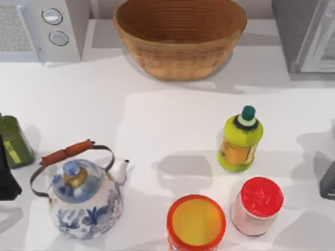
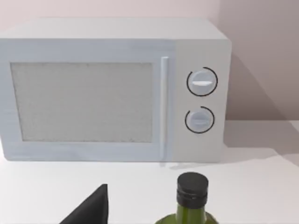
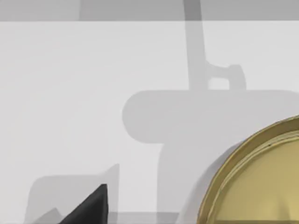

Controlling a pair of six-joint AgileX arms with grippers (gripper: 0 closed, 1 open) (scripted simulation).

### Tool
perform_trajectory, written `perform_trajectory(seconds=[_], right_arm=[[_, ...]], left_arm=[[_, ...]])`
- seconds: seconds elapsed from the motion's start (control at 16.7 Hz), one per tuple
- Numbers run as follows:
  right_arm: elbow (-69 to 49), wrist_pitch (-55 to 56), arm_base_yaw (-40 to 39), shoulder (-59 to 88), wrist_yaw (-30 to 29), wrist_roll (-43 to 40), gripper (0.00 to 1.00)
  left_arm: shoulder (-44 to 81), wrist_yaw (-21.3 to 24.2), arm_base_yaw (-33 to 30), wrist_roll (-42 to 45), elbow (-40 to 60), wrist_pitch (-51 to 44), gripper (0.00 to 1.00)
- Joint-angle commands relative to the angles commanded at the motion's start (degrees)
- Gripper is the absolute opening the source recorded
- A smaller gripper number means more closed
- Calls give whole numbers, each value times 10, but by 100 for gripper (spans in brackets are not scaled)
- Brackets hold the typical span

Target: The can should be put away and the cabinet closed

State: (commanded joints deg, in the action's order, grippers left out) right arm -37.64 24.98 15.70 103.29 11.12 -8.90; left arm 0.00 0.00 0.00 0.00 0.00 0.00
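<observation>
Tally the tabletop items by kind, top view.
Bottles: 2, yellow-green bottle and green bottle
Canisters: 2, orange can and red-lidded jar
Kettle: 1
Basket: 1
Microwave: 1
Cabinet: 1
Total: 8

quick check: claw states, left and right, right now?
Left claw: at the table's left edge beside the green bottle; open or closed cannot be told.
Right claw: at the table's right edge; cannot be told either.
</observation>
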Motion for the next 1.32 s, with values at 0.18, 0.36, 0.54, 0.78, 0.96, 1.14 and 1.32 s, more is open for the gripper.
perform_trajectory(seconds=[0.18, 0.36, 0.54, 0.78, 0.96, 1.14, 1.32], right_arm=[[0, 16, -8, 15, -6, 5, 100], [0, 16, -8, 15, -6, 5, 100], [0, 16, -8, 15, -6, 5, 77], [0, 16, -8, 15, -6, 5, 47], [0, 16, -8, 15, -6, 5, 25], [0, 16, -8, 15, -6, 5, 2], [0, 16, -8, 15, -6, 5, 0]], left_arm=[[0, 0, 0, 0, 0, 0, 100], [0, 0, 0, 0, 0, 0, 100], [0, 0, 0, 0, 0, 0, 100], [0, 0, 0, 0, 0, 0, 100], [0, 0, 0, 0, 0, 0, 100], [0, 0, 0, 0, 0, 0, 100], [0, 0, 0, 0, 0, 0, 100]])
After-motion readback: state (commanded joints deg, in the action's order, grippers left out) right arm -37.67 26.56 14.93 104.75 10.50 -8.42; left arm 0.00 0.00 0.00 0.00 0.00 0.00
